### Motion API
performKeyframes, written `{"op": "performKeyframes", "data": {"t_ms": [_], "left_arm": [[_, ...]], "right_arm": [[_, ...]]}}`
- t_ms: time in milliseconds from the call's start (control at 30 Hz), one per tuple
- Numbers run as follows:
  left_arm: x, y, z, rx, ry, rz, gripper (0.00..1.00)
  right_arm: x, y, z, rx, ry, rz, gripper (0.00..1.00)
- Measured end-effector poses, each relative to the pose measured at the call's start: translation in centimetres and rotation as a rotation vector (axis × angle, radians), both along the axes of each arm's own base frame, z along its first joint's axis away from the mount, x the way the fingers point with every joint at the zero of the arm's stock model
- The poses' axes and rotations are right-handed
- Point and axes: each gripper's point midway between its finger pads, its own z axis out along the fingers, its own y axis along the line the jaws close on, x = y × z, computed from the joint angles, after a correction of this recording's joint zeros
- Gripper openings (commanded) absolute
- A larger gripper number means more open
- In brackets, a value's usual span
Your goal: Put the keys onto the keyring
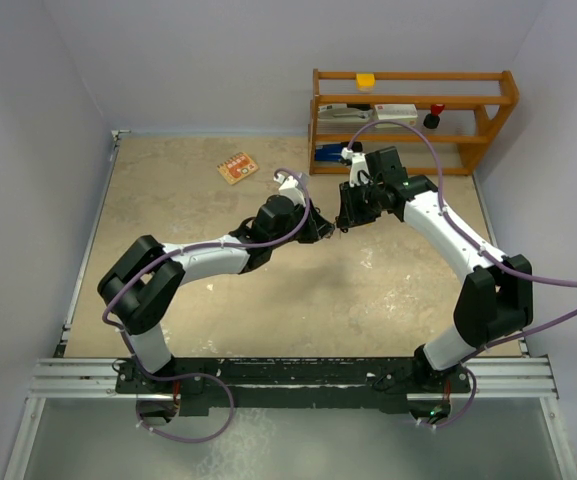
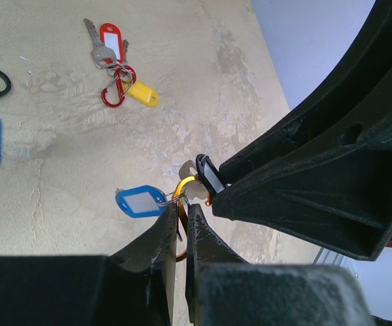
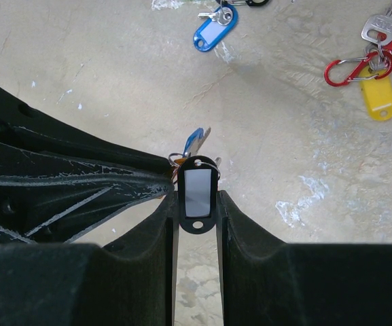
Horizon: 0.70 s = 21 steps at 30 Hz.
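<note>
The left gripper (image 2: pixel 184 210) is clenched on an orange ring (image 2: pixel 181 185), and a blue-tagged key (image 2: pixel 140 202) hangs from that ring. Hard against the ring, the right gripper (image 3: pixel 197 200) pinches a black-tagged key (image 3: pixel 197 185) by its tag. Threading looks to be the step in hand. Next, I reckon, the key's small loop must slide through the ring's opening. More keys (image 2: pixel 107 44) lie well beyond the ring, on a red clip (image 2: pixel 116 87).

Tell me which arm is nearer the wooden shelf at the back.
Right. The right arm ends just in front of the wooden shelf; the left arm lies farther off, toward the middle of the table.
</note>
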Motion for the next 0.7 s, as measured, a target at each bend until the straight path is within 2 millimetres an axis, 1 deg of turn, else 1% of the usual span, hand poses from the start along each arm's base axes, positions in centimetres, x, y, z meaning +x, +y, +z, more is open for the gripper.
{"op": "performKeyframes", "data": {"t_ms": [233,433,700], "left_arm": [[0.03,-0.07,0.16,-0.005,-0.005,-0.002,0.17],[0.05,-0.09,0.24,-0.006,-0.009,-0.003,0.20],[0.07,-0.10,0.28,-0.008,-0.011,-0.003,0.31]], "right_arm": [[0.04,-0.13,0.12,0.000,0.001,-0.004,0.18],[0.04,-0.19,0.12,-0.001,0.002,-0.005,0.19],[0.31,-0.57,0.23,-0.010,-0.004,-0.017,0.19]]}}
